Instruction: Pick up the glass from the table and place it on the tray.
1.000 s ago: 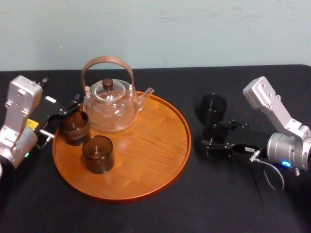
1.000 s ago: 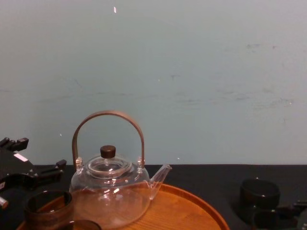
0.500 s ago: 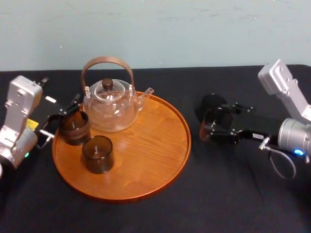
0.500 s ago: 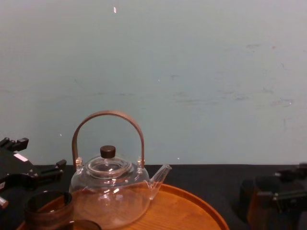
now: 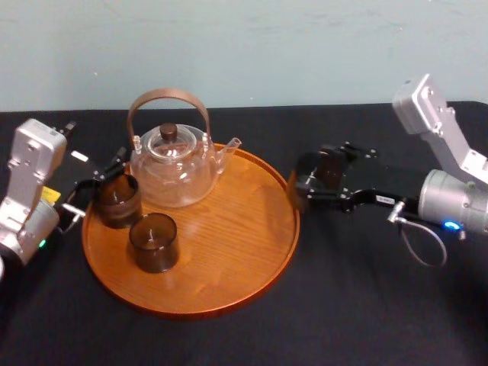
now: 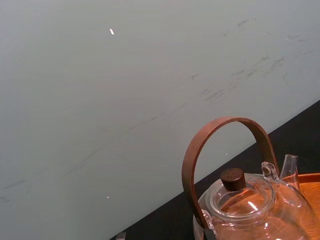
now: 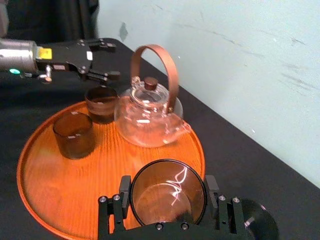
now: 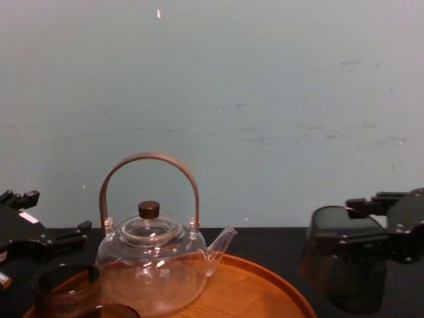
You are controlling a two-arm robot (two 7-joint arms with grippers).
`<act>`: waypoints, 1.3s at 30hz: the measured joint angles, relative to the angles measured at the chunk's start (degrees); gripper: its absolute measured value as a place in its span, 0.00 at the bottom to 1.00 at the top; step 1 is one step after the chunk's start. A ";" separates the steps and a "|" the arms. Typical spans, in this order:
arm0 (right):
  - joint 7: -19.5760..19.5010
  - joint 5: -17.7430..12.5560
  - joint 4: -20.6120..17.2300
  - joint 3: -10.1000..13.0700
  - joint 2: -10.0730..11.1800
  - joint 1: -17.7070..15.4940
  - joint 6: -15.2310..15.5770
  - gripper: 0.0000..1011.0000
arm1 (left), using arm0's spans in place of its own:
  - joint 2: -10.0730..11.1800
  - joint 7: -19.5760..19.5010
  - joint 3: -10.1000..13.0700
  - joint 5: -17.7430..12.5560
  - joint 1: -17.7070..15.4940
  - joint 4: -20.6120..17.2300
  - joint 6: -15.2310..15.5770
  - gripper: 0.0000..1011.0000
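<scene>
On the black cloth tabletop (image 5: 343, 305) by a pale teal wall (image 5: 305, 46), counting one round low-rimmed wooden tray (image 5: 229, 293), one clear teapot (image 5: 171, 175), four smoky glasses. Got two spare glasses (image 5: 153, 242) standing on the tray, a third glass (image 8: 341, 258) clamped upright in the right pincer (image 7: 167, 186), lifted at the tray's right rim. Spotted the left pincer (image 5: 103, 174) spread open and empty by its left edge.

Right hand (image 5: 311, 183) clamped, left hand (image 5: 99, 185) spread

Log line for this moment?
phase: carry | right gripper: shut on glass, lifted, at tray right rim | left gripper: open, idle at tray left edge
</scene>
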State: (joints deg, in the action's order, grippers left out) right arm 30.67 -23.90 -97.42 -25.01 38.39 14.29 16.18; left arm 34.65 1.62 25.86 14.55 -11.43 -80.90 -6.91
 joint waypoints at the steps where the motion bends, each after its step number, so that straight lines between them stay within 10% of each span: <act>1: 0.00 0.00 0.00 0.00 0.00 0.00 0.00 0.89 | 0.00 0.00 0.00 0.00 0.00 0.00 0.00 0.99; 39: 4.01 2.55 8.54 -12.85 -8.81 5.41 -3.32 0.89 | 0.00 0.00 0.00 0.00 0.00 0.00 0.00 0.99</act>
State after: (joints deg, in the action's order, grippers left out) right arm 34.68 -21.35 -88.89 -37.85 29.58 19.70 12.86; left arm 34.65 1.62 25.86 14.55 -11.43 -80.90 -6.91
